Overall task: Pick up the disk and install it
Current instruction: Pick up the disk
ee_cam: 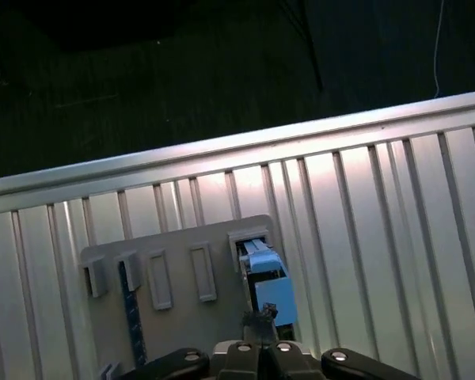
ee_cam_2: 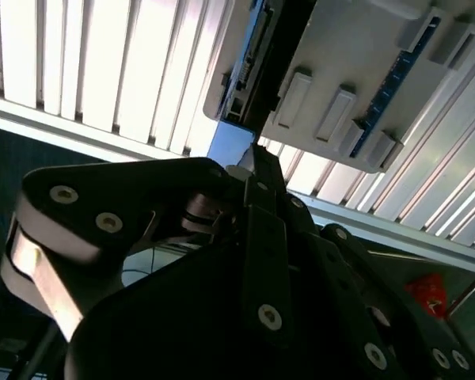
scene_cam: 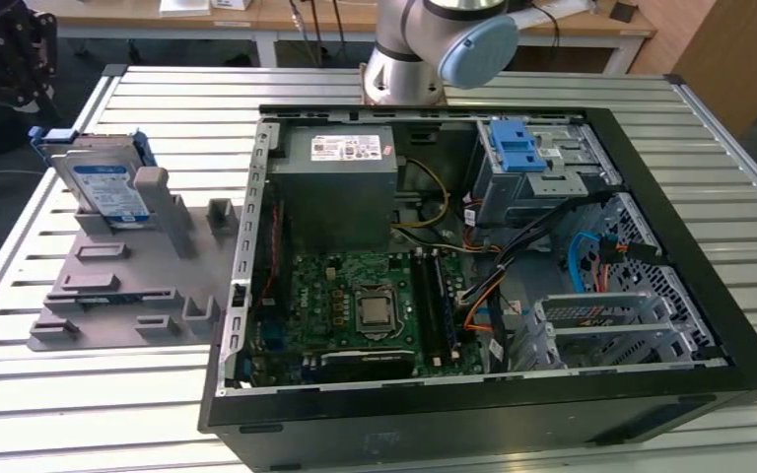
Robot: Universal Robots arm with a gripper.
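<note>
The disk [scene_cam: 105,187] stands on edge in a grey holder [scene_cam: 129,286] at the exterior view's left, its white-and-blue label facing out and a blue carrier around it. In the first wrist view the disk [ee_cam: 265,277] is seen edge-on from above, slotted in the holder [ee_cam: 174,317]. My gripper [ee_cam: 261,317] hangs above it, shut, with nothing in it. In the second wrist view the gripper [ee_cam_2: 249,158] tips line up with the disk [ee_cam_2: 273,55] edge and its blue corner, apart from it.
An open black computer case [scene_cam: 694,256] lies on the slatted metal table [scene_cam: 76,414]. Inside are a grey power supply box [scene_cam: 339,187], a green motherboard [scene_cam: 352,305] and a drive cage with a blue latch strip [scene_cam: 516,148]. The arm's base [scene_cam: 405,59] stands behind the case.
</note>
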